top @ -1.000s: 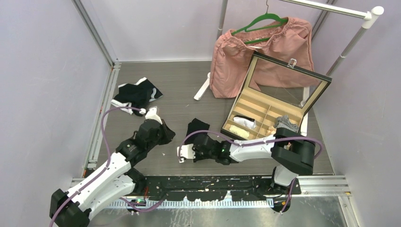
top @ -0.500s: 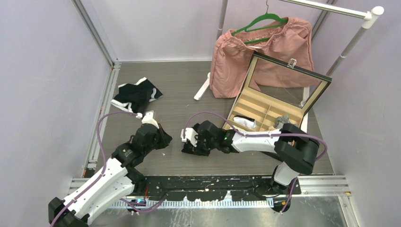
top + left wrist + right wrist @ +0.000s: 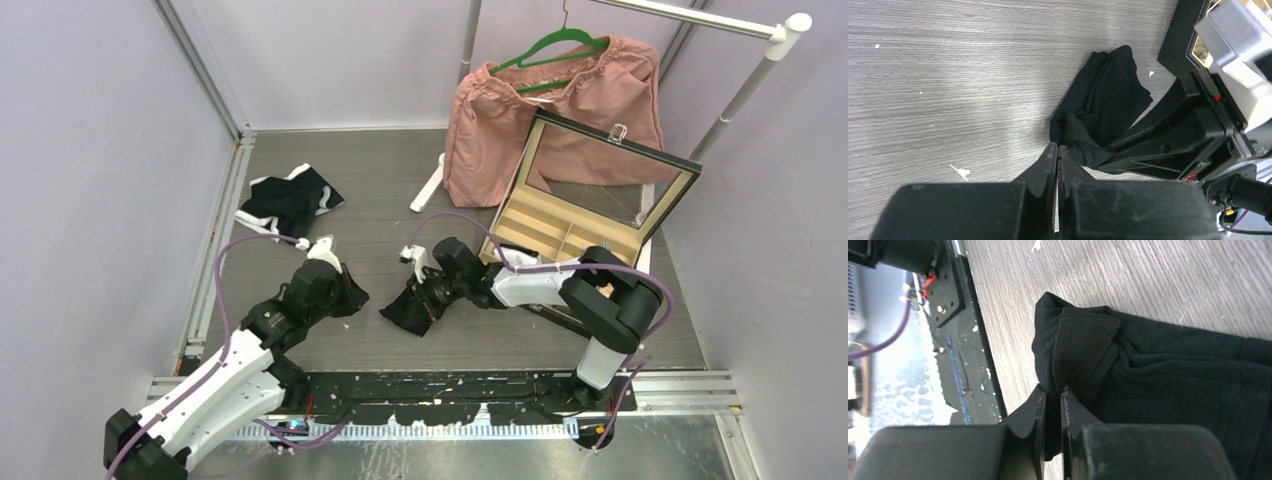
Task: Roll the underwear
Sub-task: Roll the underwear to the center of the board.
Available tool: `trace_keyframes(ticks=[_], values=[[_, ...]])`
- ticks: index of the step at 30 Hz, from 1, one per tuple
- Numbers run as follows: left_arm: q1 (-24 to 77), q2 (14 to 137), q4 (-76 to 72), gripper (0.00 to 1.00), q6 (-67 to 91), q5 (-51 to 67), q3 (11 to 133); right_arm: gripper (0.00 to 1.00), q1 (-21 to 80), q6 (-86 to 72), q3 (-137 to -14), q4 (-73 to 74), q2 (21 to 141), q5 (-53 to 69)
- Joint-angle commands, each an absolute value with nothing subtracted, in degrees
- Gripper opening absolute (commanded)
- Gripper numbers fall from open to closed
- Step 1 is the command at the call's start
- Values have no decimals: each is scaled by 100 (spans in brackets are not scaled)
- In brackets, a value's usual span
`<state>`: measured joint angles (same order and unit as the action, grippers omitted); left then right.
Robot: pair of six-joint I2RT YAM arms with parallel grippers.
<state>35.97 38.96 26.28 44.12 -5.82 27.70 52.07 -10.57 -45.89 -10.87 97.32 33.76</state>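
A pair of black underwear lies bunched on the grey floor between the arms. It also shows in the left wrist view and the right wrist view. My right gripper is shut on a folded edge of it; the cloth sits between the fingers. My left gripper is shut, with its tips at the near corner of the black underwear, and nothing shows between the jaws. More underwear, black and white, lies in a heap at the back left.
An open compartment box with its glass lid up stands at the right, with rolled white items inside. A pink garment hangs on a green hanger from a white rack behind it. Metal rails run along the left and near edges.
My right gripper has turned almost in place, holding the black underwear. My left gripper has stayed almost in place.
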Motion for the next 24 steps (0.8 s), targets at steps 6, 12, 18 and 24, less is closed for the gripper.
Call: trace_keyframes(ticks=[6, 12, 18, 24], values=[[3568, 4227, 2181, 1, 4119, -190, 2885, 1, 4770, -2996, -3732, -2955, 10079, 3791], [3568, 4374, 2065, 1, 4072, -95, 2933, 3, 4640, -3326, -3418, -3210, 9958, 3542], [3569, 4559, 1871, 1, 4061, 121, 2951, 5, 4553, -3308, -3256, -3085, 9880, 3320], [3569, 4760, 1712, 1, 4017, 285, 3034, 6, 4419, -3357, -3143, -3045, 9799, 3193]])
